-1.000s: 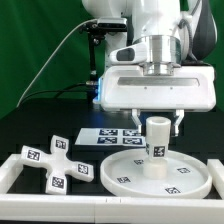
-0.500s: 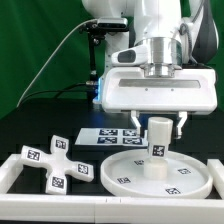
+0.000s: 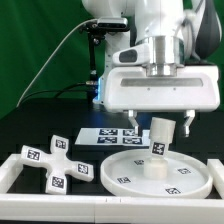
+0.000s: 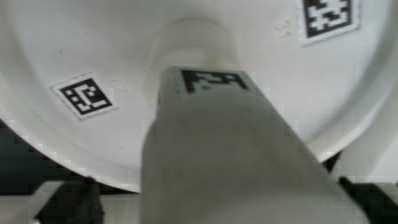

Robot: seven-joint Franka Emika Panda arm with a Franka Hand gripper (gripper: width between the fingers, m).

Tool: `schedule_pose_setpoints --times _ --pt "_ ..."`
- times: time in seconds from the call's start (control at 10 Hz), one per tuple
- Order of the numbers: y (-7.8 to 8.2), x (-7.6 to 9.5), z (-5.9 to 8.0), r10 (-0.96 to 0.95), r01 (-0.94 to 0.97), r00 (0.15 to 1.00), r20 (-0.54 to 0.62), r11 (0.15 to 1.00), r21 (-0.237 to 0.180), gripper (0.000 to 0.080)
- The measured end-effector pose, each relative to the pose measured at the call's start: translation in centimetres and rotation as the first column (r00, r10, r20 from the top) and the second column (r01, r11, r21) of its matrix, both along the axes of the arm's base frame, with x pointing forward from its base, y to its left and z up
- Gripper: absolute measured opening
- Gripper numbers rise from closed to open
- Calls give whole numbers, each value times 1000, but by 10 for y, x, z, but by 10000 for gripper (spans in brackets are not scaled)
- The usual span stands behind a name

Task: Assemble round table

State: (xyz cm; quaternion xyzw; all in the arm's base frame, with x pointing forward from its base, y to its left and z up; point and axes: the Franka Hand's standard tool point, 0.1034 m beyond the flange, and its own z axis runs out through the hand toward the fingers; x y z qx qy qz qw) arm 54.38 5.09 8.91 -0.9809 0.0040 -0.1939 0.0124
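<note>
The large round disc (image 3: 160, 176) lies flat in the exterior view's lower right. The short thick cylinder (image 3: 158, 140) stands on its middle, its top leaning slightly to the exterior view's right. My gripper (image 3: 160, 125) hangs over the cylinder, open, with one finger on each side of its top and a gap to each. In the wrist view the cylinder (image 4: 222, 140) fills the middle between the jaws (image 4: 217, 205), with the disc (image 4: 89, 60) behind it. The cross-shaped foot (image 3: 52, 160) lies at the exterior view's left, apart from the gripper.
The marker board (image 3: 115, 135) lies on the black table behind the disc. A low white border wall (image 3: 18, 172) runs along the front and up the exterior view's right side (image 3: 217, 165). A green backdrop and cables stand behind.
The fingers have spread wider apart and the gripper has moved slightly sideways. The cylinder, upright before, now leans a little to the exterior view's right.
</note>
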Motion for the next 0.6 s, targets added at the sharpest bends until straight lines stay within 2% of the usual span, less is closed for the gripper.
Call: schedule_pose_setpoints --times 0.2,0.6 --pt "3 -2 -4 10 -6 988 -155 1000 29 649" --pt "-8 -11 -7 15 11 920 -392 998 64 649"
